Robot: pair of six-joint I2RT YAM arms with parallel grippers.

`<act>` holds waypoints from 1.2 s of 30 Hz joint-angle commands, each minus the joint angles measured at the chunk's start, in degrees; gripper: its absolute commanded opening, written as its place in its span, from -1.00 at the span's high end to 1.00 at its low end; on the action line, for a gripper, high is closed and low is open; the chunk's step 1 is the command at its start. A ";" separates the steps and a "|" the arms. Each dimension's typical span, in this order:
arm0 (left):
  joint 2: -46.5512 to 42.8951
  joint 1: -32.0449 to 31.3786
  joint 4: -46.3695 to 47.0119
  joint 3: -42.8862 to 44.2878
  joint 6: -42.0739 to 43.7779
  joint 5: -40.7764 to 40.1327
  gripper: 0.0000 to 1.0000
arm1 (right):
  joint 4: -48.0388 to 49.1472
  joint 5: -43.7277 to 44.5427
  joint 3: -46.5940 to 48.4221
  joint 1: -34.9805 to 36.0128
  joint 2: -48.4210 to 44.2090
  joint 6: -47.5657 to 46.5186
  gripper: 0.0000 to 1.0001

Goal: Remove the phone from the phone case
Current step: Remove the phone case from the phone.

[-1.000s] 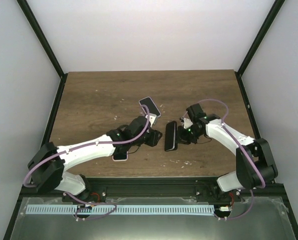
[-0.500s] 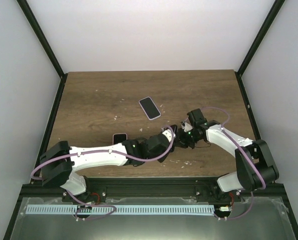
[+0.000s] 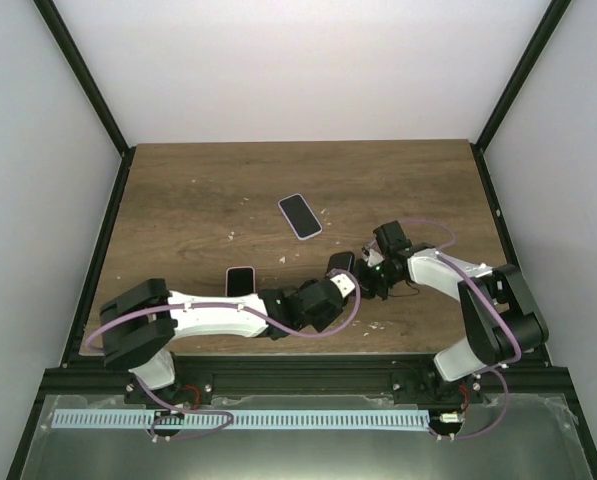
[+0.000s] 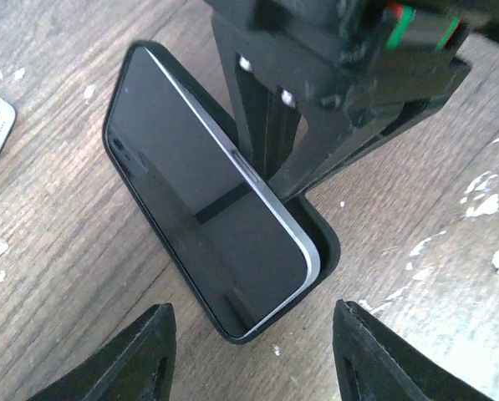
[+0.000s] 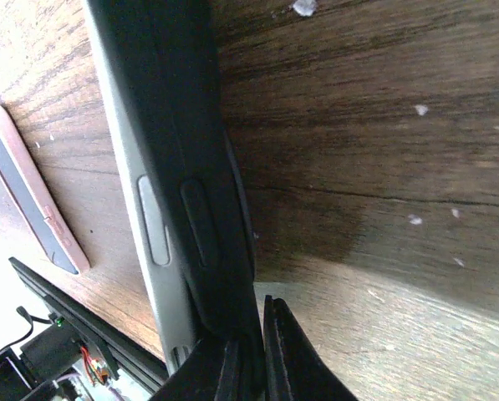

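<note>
Black phone case [image 4: 323,244] is propped on its long edge, tilted, on the wooden worktop [image 3: 198,200], near the front edge between the two arms. Phone [image 4: 190,192] sits in it, but along the upper long side its silver frame stands clear of the case rim; the lower side looks seated. Right hand [image 5: 262,338] is pinched tight on the phone case at the middle of its upper long side. Left hand [image 4: 251,368] is half spread, one finger on either side just in front of the case's near corner, gripping nothing. Two other handsets lie flat: pale-rimmed phone [image 3: 300,215] mid-worktop, pink phone [image 3: 240,280] beside the left arm. White flecks [image 4: 483,184] dot the wood
</note>
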 commanded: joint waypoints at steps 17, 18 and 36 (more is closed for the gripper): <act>8.36 -0.24 1.34 3.19 7.87 -13.56 -0.02 | 1.29 -2.46 4.15 -0.16 3.45 -0.24 0.99; 8.48 -0.16 1.53 3.17 8.01 -14.32 -0.03 | 1.43 -2.95 3.95 -0.16 3.24 -0.05 0.99; 10.98 -0.14 11.27 0.34 16.74 -20.31 0.18 | 3.58 -13.33 1.82 -0.16 1.21 1.58 0.99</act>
